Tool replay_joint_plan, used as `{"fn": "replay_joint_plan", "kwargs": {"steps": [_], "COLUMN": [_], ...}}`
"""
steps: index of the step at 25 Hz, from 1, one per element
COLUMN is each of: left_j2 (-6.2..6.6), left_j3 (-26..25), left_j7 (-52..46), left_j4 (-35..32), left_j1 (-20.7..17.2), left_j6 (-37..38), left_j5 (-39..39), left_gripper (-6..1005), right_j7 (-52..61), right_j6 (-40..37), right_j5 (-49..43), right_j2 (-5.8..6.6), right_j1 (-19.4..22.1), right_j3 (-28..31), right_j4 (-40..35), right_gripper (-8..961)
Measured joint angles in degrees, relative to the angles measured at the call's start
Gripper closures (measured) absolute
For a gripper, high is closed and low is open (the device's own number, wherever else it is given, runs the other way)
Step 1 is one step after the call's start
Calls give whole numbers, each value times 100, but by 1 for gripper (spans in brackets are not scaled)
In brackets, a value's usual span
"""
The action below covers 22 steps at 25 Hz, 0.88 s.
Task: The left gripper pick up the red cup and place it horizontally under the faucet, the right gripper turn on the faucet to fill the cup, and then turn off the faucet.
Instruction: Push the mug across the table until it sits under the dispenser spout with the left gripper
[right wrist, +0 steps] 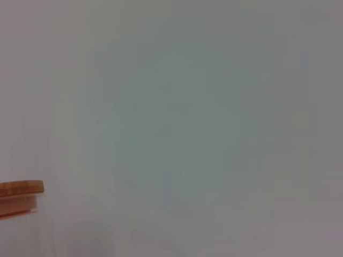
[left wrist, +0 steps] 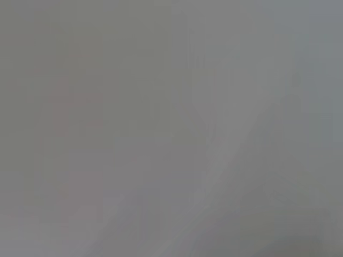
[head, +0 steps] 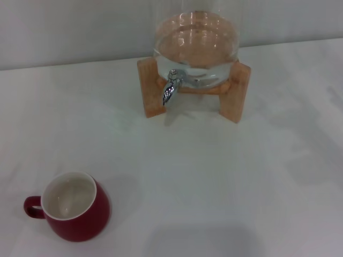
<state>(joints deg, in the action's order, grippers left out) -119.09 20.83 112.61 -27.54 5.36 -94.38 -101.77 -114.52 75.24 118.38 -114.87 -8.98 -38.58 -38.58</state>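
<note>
No jaws in any view, left or right, so open or shut cannot be told. Red cup (head: 69,206) upright on the white table (head: 214,182), at seven o'clock, well apart from the faucet (head: 170,88) at twelve o'clock, on the glass jar (head: 195,40) in its wooden stand (head: 150,88).

Glossy ceramic red cup (head: 75,211); shiny chrome faucet (head: 170,90); wooden stand (head: 151,88).

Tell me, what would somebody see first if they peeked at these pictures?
Probably the glossy red ceramic cup with its white inside, standing upright near the front left of the white table. Next, the clear glass jar on a wooden stand at the back, with a shiny chrome faucet poking out in front.
</note>
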Motion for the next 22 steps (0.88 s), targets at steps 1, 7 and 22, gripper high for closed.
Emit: {"fn": "replay_joint_plan", "kwargs": {"steps": [1,7,22], "left_j2": [0,1,-24], "left_j3": [0,7,47], "left_j7": [6,232,3098], "left_j4": [9,69,1770], "left_j1": [0,-2,303], "left_j6": [-4,7,240], "left_j5": [0,-3,31], "left_gripper": [169,170,169], "right_j7": [0,0,-44], "right_j6": [0,0,-36], "right_j5": [0,0,0], "right_j2": [0,0,-3], "right_j1": [1,2,-66], "right_j3": [0,0,1], "right_j4": [0,0,-1], "right_gripper": [155,155,155]}}
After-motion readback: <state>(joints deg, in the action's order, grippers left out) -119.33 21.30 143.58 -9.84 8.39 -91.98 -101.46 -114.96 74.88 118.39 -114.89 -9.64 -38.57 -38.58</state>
